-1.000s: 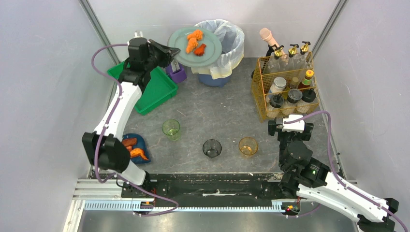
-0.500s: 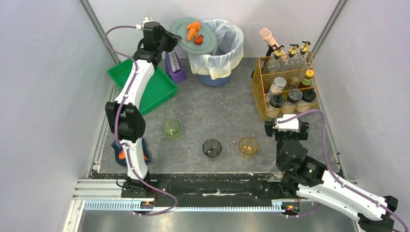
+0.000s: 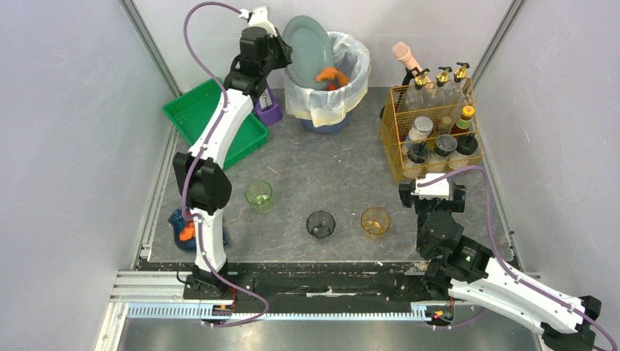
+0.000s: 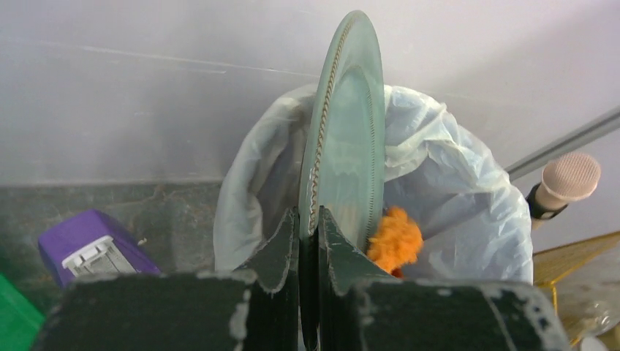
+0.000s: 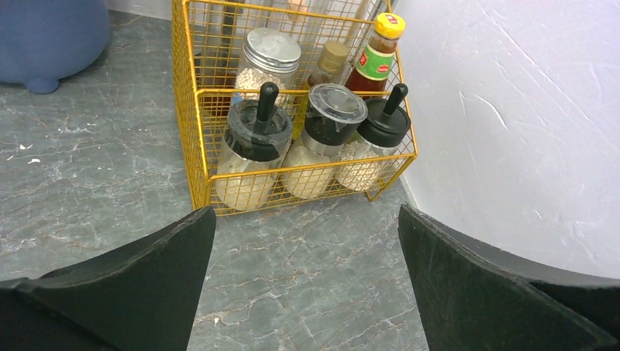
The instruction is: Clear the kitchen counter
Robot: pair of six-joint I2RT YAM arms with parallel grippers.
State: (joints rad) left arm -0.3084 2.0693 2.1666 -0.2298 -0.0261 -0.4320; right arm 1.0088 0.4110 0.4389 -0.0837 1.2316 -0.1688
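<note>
Now three cups stand on the kitchen counter [image 3: 329, 164] before the arms: green cup [image 3: 259, 195], dark cup [image 3: 320, 224], amber cup [image 3: 375, 221]. The left arm stretches up, left gripper [image 4: 308, 234] clamped on the one plate [image 4: 343, 146], tipped much steeper over the bin [image 3: 352, 69] than before; the orange food [image 3: 330, 74] has slid to its lower edge. The right gripper [image 3: 433, 190] hovers low, fingers wide apart

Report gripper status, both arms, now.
Left gripper: shut on the plate, tipped over the trash bin.
Right gripper: open, holding nothing.
</note>
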